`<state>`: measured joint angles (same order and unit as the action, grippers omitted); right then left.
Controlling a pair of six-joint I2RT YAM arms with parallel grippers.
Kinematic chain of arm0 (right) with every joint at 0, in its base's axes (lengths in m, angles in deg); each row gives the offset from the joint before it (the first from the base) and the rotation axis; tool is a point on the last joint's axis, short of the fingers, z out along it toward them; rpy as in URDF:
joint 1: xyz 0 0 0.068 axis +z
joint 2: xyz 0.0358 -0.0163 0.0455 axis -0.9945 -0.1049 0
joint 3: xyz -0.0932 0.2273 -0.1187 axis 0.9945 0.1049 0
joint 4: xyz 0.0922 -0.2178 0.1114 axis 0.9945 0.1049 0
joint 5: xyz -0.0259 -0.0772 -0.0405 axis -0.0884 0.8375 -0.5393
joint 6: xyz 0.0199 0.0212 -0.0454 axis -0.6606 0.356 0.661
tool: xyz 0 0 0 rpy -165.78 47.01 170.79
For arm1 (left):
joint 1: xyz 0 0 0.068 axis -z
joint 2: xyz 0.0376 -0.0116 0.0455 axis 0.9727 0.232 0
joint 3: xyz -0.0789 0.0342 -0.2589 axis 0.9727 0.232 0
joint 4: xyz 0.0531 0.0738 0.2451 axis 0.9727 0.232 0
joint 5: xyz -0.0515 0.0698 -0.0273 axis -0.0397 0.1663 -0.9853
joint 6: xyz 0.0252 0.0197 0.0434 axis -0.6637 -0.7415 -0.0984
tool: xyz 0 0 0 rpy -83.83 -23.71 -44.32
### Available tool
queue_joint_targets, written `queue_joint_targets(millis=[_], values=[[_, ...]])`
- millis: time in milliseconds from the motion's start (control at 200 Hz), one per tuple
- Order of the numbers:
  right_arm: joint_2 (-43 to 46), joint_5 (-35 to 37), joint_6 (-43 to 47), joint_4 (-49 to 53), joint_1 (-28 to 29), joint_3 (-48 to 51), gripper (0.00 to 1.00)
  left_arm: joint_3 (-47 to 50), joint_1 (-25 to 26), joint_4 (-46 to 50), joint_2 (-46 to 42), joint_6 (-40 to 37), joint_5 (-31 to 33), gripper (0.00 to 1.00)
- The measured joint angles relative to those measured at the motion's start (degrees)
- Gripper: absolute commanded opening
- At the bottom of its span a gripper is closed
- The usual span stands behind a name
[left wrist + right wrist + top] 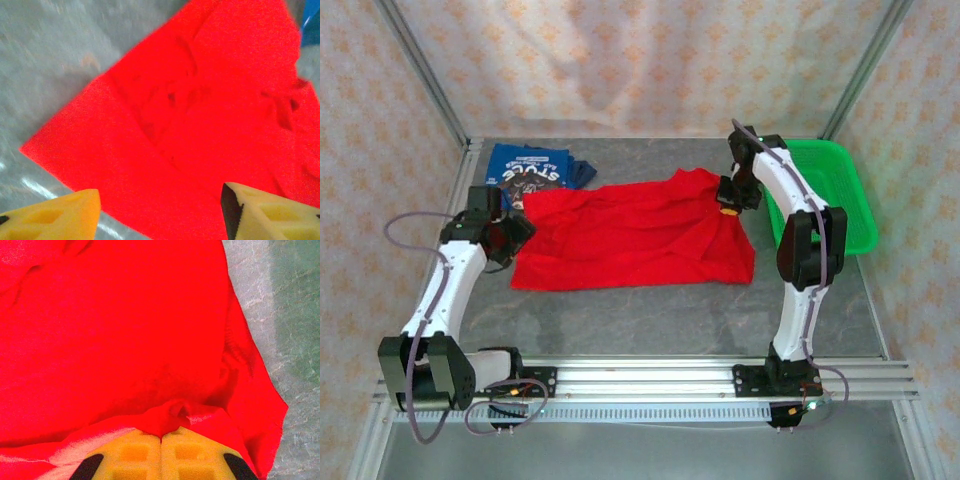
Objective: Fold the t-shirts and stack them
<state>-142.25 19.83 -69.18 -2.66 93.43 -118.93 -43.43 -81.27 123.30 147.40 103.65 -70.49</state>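
Observation:
A red t-shirt [632, 235] lies spread across the middle of the table, plain side up. My right gripper [728, 207] is shut on a pinch of its cloth at the far right corner; in the right wrist view the yellow pads [135, 455] meet with a red fold [172, 415] between them. At the shirt's left edge my left gripper [520, 228] hangs open, its yellow fingers [55, 220] wide apart over the red cloth [200, 115] with nothing between them. A blue t-shirt [532, 170] with white lettering lies folded at the far left, behind the red one.
A green mesh basket [855, 200] stands at the far right, close behind the right arm. Patterned walls and metal posts close in the table on three sides. Bare grey tabletop [650, 315] runs along the near side, up to the rail holding the arm bases.

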Motion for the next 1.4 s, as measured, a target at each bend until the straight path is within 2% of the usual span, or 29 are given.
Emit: queue_joint_targets(millis=[45, 110, 220, 315, 465, 640, 771, 871, 966, 1181, 1401], values=[[-0.87, -0.17, -0.35, -0.13, -0.22, -0.87, 0.11, 1.75, 1.97, -0.66, 0.04, 1.14, -0.46, 0.60], [-2.27, -0.81, -1.11, -0.44, -0.44, -2.03, 0.29, 4.20, 4.26, -2.25, 0.72, 2.32, -0.98, 0.59], [-4.68, -3.56, -2.64, -2.14, -0.92, -2.91, 0.48, 7.43, 6.29, -4.98, 2.84, 4.02, -1.05, 0.59], [-5.40, -5.81, -4.72, -4.24, -1.53, -2.84, 0.55, 8.35, 7.39, -6.56, 4.24, 4.52, -1.03, 0.58], [-0.61, -8.61, -7.28, -8.96, -2.27, 2.62, 0.56, 8.35, 9.07, -9.05, 4.46, 5.05, -1.03, 0.57], [16.35, -13.99, -11.69, -13.44, -1.68, 19.80, 0.53, 11.32, 9.97, -11.98, 3.80, 6.03, -1.09, 0.56], [24.63, -17.86, -16.55, -19.04, 0.37, 32.50, 0.47, 13.46, 10.69, -14.27, 3.87, 5.99, -1.60, 0.66], [23.69, -20.11, -20.44, -24.87, 2.01, 39.39, 0.44, 13.14, 13.20, -15.93, 3.96, 4.33, -1.97, 0.72], [20.96, -20.63, -23.23, -28.74, 3.32, 43.17, 0.41, 11.78, 15.87, -17.20, 3.93, 2.25, -2.01, 0.74], [17.55, -20.28, -25.99, -34.10, 4.37, 44.13, 0.38, 11.13, 17.46, -18.64, 1.36, 0.04, -1.95, 0.78], [14.43, -19.54, -26.75, -35.80, 4.37, 44.13, 0.33, 11.10, 17.64, -16.94, -8.28, -1.95, 0.07, 0.86]])
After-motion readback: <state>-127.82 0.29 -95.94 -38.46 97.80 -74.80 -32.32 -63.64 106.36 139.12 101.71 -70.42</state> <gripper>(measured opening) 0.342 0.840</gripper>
